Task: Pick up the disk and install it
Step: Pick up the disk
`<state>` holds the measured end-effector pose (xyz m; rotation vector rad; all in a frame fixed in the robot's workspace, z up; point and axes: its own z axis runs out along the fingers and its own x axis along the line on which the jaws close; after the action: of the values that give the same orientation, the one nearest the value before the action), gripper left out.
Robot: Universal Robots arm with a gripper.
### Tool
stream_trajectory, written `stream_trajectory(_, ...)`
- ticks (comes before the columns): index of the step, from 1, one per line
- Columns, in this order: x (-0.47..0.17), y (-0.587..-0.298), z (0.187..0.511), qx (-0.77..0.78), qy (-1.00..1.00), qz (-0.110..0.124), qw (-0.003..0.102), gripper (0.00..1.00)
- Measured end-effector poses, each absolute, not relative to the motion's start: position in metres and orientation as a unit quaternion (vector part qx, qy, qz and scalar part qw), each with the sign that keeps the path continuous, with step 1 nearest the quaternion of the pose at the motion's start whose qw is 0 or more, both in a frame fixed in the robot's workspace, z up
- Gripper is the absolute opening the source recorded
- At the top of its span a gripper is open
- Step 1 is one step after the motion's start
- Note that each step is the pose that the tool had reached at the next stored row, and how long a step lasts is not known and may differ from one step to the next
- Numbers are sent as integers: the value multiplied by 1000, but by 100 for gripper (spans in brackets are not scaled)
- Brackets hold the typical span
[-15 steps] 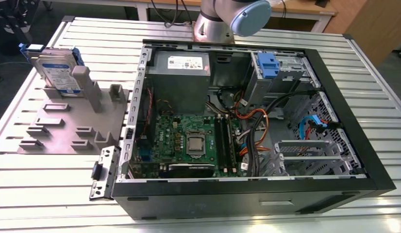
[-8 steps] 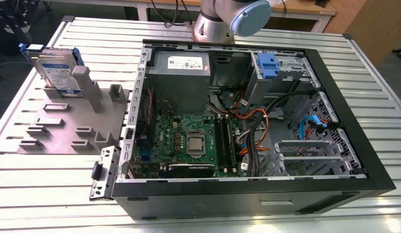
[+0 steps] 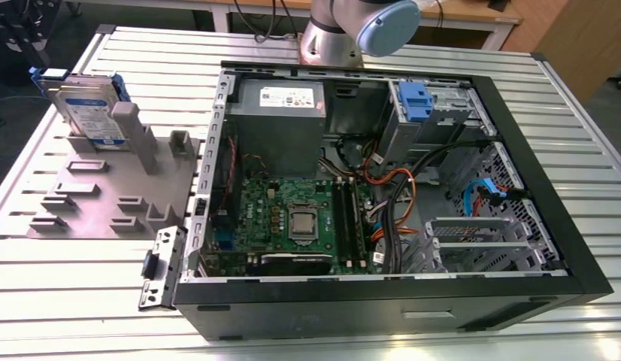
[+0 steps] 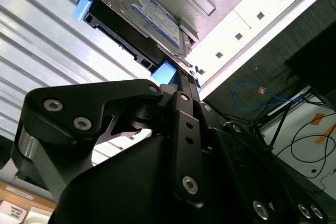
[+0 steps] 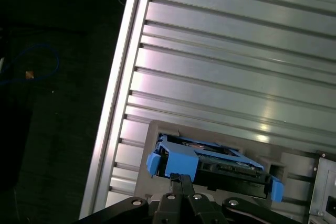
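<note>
Disk (image 3: 85,105) stands on edge in the grey holder (image 3: 90,195), on the exterior view's left of the open computer case (image 3: 340,308). End effector (image 5: 181,178) is pinched closed, gripping nothing. The disk sits dead ahead of its tips, long edge crosswise to them.

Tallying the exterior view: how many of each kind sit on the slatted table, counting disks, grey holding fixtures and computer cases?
disk: 1
grey holding fixture: 1
open computer case: 1
Total: 3
</note>
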<state>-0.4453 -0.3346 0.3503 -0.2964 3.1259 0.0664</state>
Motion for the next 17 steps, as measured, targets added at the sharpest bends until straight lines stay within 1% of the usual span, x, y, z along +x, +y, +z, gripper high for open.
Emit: stream_trajectory(17, -445, -335, 350, -109, 994, 21, 0, 11)
